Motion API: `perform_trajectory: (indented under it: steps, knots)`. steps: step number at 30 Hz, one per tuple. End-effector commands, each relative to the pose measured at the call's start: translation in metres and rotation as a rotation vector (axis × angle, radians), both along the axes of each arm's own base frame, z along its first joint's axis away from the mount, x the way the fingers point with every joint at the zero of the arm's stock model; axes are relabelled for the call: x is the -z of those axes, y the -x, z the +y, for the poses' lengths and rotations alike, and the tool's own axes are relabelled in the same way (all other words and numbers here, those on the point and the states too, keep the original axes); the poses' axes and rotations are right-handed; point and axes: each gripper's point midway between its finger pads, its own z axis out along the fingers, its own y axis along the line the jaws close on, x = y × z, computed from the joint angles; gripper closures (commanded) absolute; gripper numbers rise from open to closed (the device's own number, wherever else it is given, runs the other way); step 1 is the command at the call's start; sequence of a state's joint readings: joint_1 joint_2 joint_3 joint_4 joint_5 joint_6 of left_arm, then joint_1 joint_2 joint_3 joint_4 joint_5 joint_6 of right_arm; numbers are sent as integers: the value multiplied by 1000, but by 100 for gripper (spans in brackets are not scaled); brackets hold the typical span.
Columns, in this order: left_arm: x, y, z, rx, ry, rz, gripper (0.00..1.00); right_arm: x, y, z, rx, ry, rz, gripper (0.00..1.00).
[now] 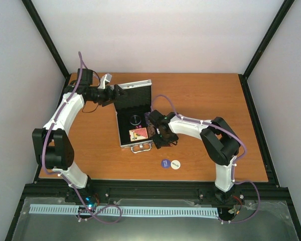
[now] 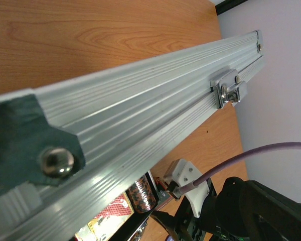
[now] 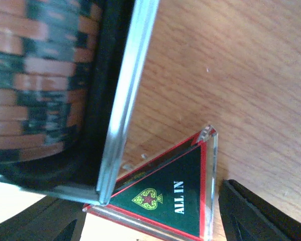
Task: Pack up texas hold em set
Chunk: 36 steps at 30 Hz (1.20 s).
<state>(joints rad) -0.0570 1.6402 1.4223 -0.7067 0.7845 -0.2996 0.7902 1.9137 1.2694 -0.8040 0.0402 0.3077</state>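
Silver case [image 1: 138, 96], two discs [image 1: 165, 163], one triangle [image 3: 174, 197] between parted right jaws; left jaws unclear.

Open case [image 1: 136, 103] — blue disc [image 1: 164, 163] and white disc [image 1: 175, 164] lie nearby.

Overhead rear view, wrist close-ups sharing case [image 1: 136, 98]

Silver case [image 1: 133, 145] open mid-table, lid [image 1: 135, 93] standing up at the far side. Pink-orange card box [image 1: 138, 134] lies flat in the foam near the front, with a chip stack [image 3: 35, 75] along the right wall. My right wrist cam shows the ALL IN triangle [image 3: 170, 193] flat on the table at the case's corner. Blue disc [image 1: 164, 163] and white disc [image 1: 175, 164] lie side by side on the table in front.
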Motion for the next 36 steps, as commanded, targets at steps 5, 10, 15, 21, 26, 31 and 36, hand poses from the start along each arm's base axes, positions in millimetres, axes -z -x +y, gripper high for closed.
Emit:
perform_trajectory:
  steps: [5, 10, 15, 21, 26, 31, 36]
  knots:
    - [-16, -6, -1, 5, 3, -58, 0, 28, 16, -14, 21, 24, 60, 33]
    - [-17, -6, -1, 5, 4, -61, 0, 27, 19, -18, 25, 31, 62, 50]
    - [-19, -6, -1, 5, 4, -67, 0, -4, 7, -19, 10, 47, -5, 62]
    - [-19, -5, -1, 4, 0, -70, 0, -72, -16, -2, -24, -4, -99, 64]
    - [-21, -6, -1, 3, -2, -74, 0, -114, -36, 38, -76, -142, -138, 64]
    - [-20, -7, -1, 3, -1, -74, 0, -124, -60, 84, -108, -274, -150, 64]
    - [-22, -9, -1, 1, -5, -78, 0, -120, -79, 123, -116, -380, -151, 66]
